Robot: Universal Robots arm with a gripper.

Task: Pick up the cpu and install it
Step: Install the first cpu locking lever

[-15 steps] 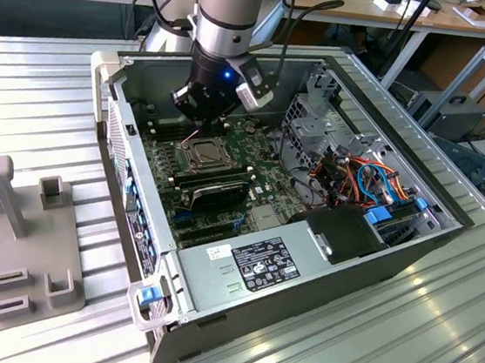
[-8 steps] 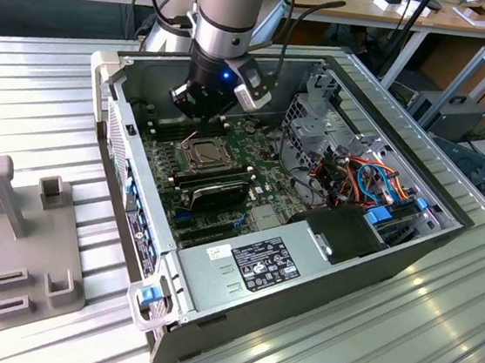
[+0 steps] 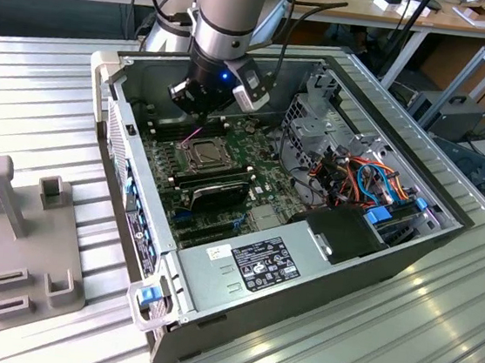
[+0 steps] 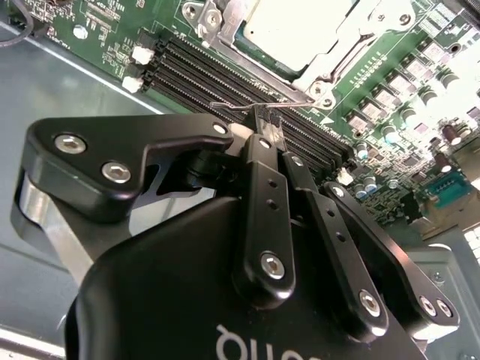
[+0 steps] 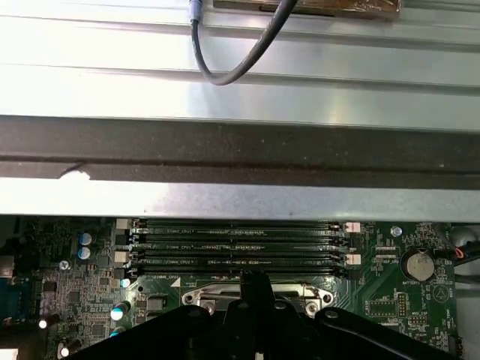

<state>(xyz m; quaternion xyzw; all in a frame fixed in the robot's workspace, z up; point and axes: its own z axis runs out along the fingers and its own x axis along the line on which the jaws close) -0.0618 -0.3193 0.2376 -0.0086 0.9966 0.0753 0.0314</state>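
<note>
A: Exterior view first: the arm reaches down into the open case [image 3: 448, 224] lying on the ribbed table [image 3: 33, 96], and the pincer [image 3: 201, 98] hangs low over the green board [image 3: 268, 145], near the case's far wall, just above the socket [image 3: 204, 153].

B: And the cpu?

A: The cpu [image 4: 296, 26] sits inside the socket frame [image 4: 225, 34] in the second wrist view, a pale flat square, already seated. The pincer [image 4: 268, 120] holds none of it.

B: So what do the fingers [image 4: 262, 161] do?

A: They are drawn together, tips all but touching. A thin wire lever [image 4: 247, 106] runs right by the tips; whether it is pinched or only brushed, the view does not settle. The memory slots [image 4: 225, 75] lie alongside the frame.

B: The first wrist view?

A: The pincer [image 5: 255, 279] stands at the socket's edge [image 5: 217, 296], slots [image 5: 236, 244] beyond it, then the case wall [image 5: 240, 154].

B: Which step, then?

A: By the look of it, placing is done and the latching is in hand. That stage calls for a steady sweep of the lever under its catch, with no sideways drag on the frame.
</note>
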